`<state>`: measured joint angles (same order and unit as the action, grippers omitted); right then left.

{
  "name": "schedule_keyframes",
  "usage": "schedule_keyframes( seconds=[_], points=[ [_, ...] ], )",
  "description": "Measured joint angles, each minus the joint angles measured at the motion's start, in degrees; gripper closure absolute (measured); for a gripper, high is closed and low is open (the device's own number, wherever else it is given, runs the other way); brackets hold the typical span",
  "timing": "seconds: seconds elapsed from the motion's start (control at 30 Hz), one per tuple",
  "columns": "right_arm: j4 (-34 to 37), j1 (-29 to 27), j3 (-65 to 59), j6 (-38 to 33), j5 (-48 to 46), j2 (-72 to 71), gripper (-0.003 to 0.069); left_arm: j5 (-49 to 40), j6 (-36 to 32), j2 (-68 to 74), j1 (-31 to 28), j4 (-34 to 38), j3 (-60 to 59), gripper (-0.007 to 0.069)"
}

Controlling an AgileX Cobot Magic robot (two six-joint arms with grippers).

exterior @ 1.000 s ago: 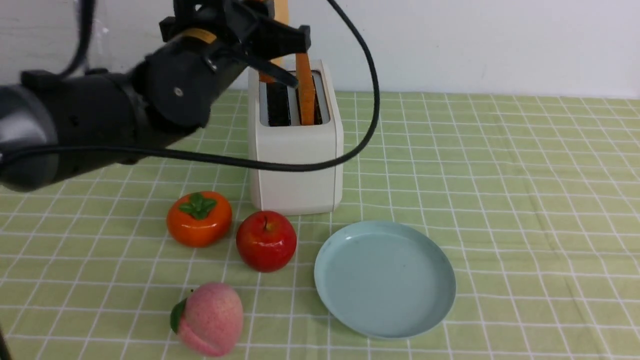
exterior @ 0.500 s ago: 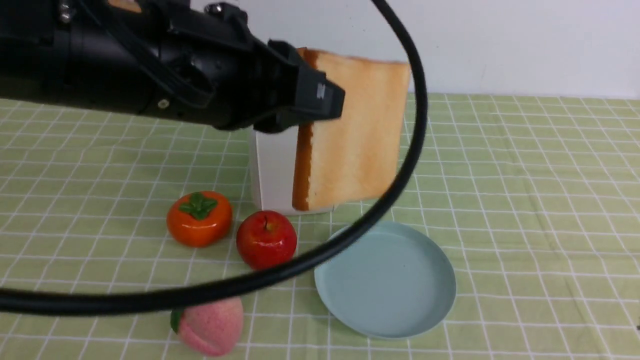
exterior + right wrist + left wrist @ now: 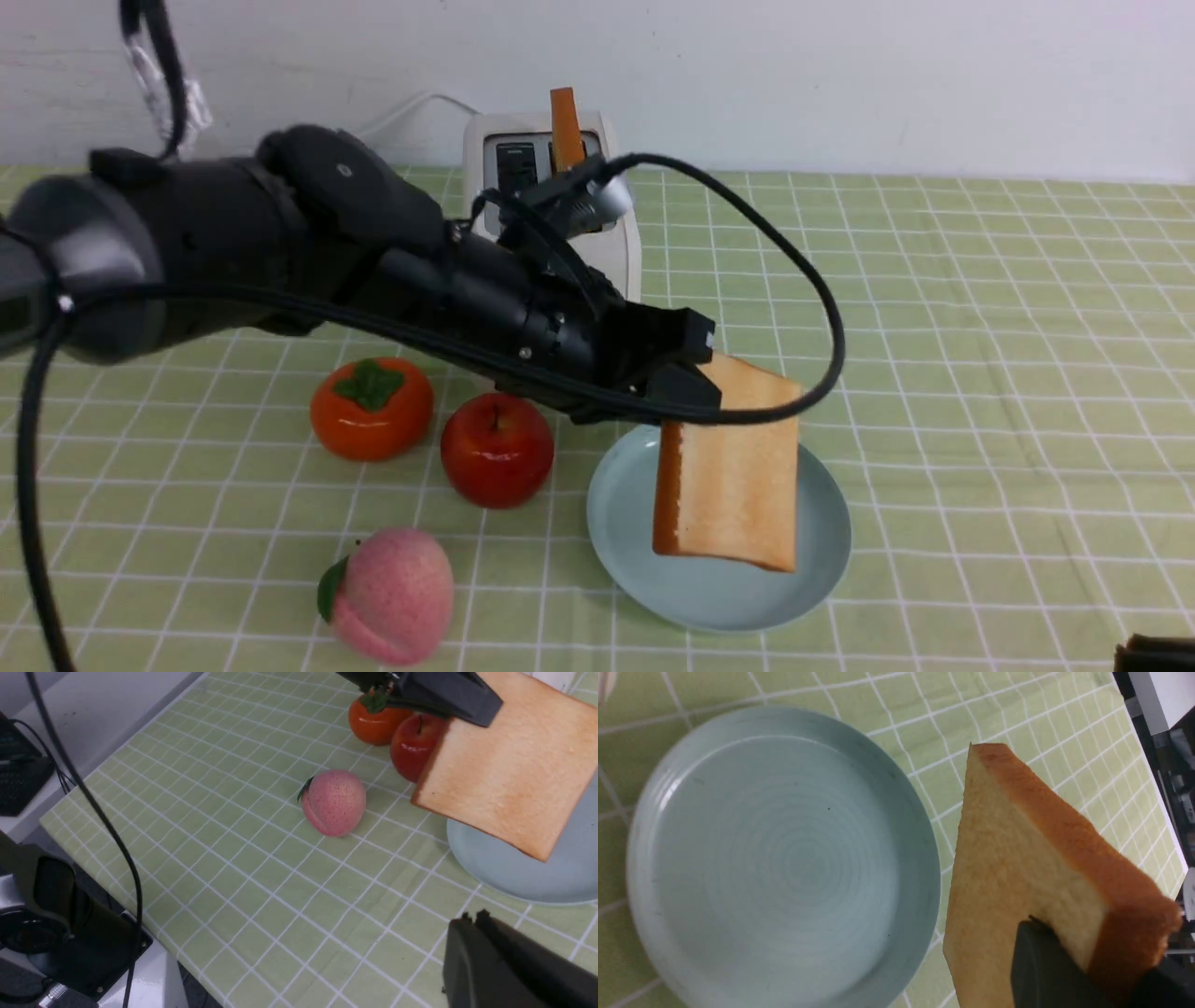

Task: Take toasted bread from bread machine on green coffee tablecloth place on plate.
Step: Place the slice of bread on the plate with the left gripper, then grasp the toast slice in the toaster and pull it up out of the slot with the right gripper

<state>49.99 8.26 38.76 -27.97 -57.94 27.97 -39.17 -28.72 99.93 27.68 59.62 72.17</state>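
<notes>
Your left gripper (image 3: 700,369) sits at the centre of the front view, clamped on one slice of toasted bread (image 3: 728,476) by its upper corner. One dark finger (image 3: 1045,961) shows in the left wrist view, pressed flat against the pale face near the crust. The slice hangs tilted, with its golden face towards the camera and its orange-brown crust down the left edge. It covers the middle of the plate (image 3: 822,560), which lies low and right of centre on the green coffee tablecloth (image 3: 980,327). In the right wrist view the slice (image 3: 509,765) looks raised above the plate (image 3: 514,877), though you cannot tell for certain that its lower edge is clear.

The bread machine (image 3: 627,261) stands at the upper middle of the frame, against the back wall and partly behind your left arm. The second slice (image 3: 565,117) stands upright in its right-hand slot, edge-on to you, while the left-hand slot is dark.

Left of the plate you have a red apple (image 3: 497,450), and a persimmon (image 3: 372,409) just beside it. A pink peach (image 3: 392,595) lies below them, near the bottom edge.

Your right gripper (image 3: 467,924) is only a dark sliver in the bottom right corner of the front view. It is closed with nothing in it, and well apart from the plate.
</notes>
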Motion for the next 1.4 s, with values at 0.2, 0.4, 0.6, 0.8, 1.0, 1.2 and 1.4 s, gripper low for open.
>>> schedule_keyframes(
  seconds=[0.2,0.4,0.6,0.8,1.0,1.2,1.4],
  points=[
    [0.0,0.0,0.0,-0.67,-0.34,0.0,0.0659,4.34,-5.71,5.76,2.73,4.3,0.0,0.0533],
    [0.12,0.0,0.0,-1.08,-1.78,0.0,0.0659,12.15,-8.73,6.56,5.04,2.42,0.11,0.0532],
    [1.13,0.0,0.0,-1.25,-3.52,0.0,0.0657,15.52,-8.89,6.36,5.11,-0.88,0.11,0.0321],
    [1.7,0.0,0.0,-1.29,-3.64,0.0,0.0657,14.69,-8.89,3.88,5.11,-6.37,0.11,0.0071],
    [1.92,0.0,0.0,-1.29,-3.68,0.0,0.0655,12.81,-8.62,-1.27,5.11,-17.09,0.11,0.0022],
    [1.92,0.0,0.0,-1.29,-4.39,0.0,0.0652,5.5,4.09,-8.63,5.11,-27.78,0.11,0.0279],
    [1.46,0.0,0.0,-1.29,-4.15,0.76,0.0652,-0.94,16.43,-19.12,5.11,-39.36,-0.5,0.0638]
  ],
)
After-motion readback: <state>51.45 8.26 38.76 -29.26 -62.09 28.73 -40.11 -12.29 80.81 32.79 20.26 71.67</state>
